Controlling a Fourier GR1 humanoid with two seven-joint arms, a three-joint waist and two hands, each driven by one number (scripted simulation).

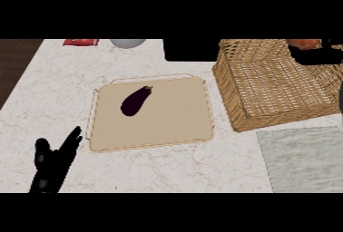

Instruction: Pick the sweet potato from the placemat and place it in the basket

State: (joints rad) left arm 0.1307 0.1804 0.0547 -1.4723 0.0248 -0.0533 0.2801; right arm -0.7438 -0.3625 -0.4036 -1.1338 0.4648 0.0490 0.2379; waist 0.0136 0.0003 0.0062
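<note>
The sweet potato (303, 43), orange-brown, shows at the top right, over the far right corner of the wicker basket (268, 90). My right hand (319, 55) is curled round it from below and hides most of it. The grey placemat (305, 158) lies at the lower right, in front of the basket, with nothing on it. My left hand (53, 165) rests open at the lower left, fingers up, away from all of this.
A beige cutting board (167, 122) lies mid-counter with a dark purple eggplant (135, 101) on its left part. At the counter's far edge are a grey bowl (127, 42), a red packet (80, 42) and a black block (191, 50).
</note>
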